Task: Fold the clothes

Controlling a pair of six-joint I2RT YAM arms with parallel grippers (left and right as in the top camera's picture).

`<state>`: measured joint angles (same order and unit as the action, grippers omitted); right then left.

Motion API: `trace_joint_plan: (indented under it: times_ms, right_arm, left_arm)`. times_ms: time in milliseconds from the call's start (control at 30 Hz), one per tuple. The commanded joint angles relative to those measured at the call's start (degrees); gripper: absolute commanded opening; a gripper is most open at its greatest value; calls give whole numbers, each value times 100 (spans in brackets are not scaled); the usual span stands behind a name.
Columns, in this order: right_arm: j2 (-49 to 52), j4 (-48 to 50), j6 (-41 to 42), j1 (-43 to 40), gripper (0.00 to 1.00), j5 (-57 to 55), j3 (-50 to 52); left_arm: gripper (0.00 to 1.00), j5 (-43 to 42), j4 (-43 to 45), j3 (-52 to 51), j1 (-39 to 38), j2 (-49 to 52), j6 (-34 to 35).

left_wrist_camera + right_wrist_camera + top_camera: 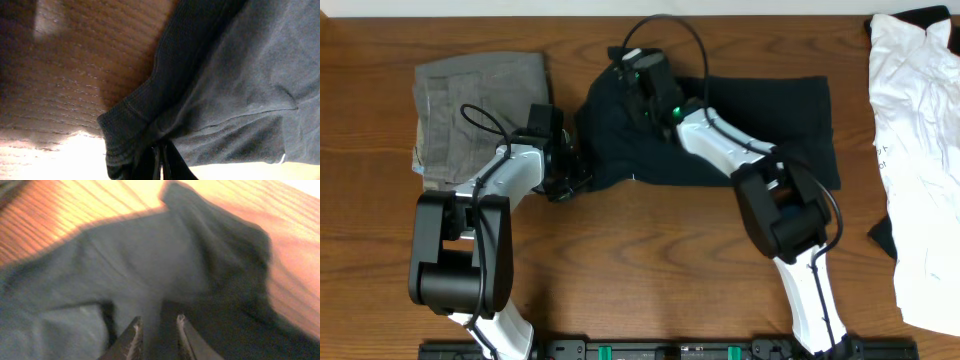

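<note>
The clothes, a black T-shirt (760, 110), lie spread across the middle of the wooden table (670, 270). My left gripper (570, 178) is at the shirt's lower left edge. In the left wrist view its jaws (161, 160) are shut on a ribbed hem of the black fabric (240, 75), which bunches up around them. My right gripper (628, 68) hangs over the shirt's upper left part. The right wrist view shows its fingers (157, 322) a small gap apart just above the dark cloth (125, 265), holding nothing.
Folded grey-green trousers (480, 95) lie at the back left, close behind my left arm. A crumpled white garment (920, 150) covers the right edge of the table. Bare wood runs along the front.
</note>
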<state>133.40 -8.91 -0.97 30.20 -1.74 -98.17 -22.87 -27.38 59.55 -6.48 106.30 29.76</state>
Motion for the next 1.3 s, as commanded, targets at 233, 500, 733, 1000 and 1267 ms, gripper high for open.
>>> trace_joint_plan:
  times_ms: [233,500,733,1000,1267]
  right_arm:
    - [-551,-1950,87,-610,26,2197,-413]
    - [-295,-2022,92,-566,33,2345,-404]
    - [-39,-2009,90,-437,31,2164,-404]
    - [160,-1971,92,-424,26,2129,-404]
    - [157,-1875,90,-466,4,2122,-404]
  left_arm:
    - [6,455,-52,-85,28,76,-79]
    - [7,457,-55,-85,28,76,-79]
    - [7,457,-57,-85,28,76,-79]
    - [7,455,-57,-85,28,76,-79]
    - [7,457,-59,-85,28,76,-81]
